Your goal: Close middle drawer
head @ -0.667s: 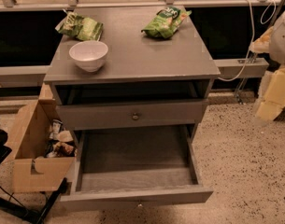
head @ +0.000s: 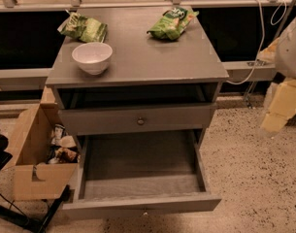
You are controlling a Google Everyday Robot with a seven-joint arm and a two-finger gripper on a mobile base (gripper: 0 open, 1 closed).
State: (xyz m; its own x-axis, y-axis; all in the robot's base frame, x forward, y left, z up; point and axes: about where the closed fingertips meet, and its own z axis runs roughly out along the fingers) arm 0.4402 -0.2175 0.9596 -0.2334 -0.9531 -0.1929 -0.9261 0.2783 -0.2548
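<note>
Tool hangs far right, well apart from open middle drawer.

You have three things on the cabinet top: a white bowl near the front left corner, a green bag just behind it at the back left, and a second bag at the back right, well apart from the bowl. On the speckled floor, a cardboard box sits just left of the cabinet. The gripper hangs right of the cabinet, above the floor.
</note>
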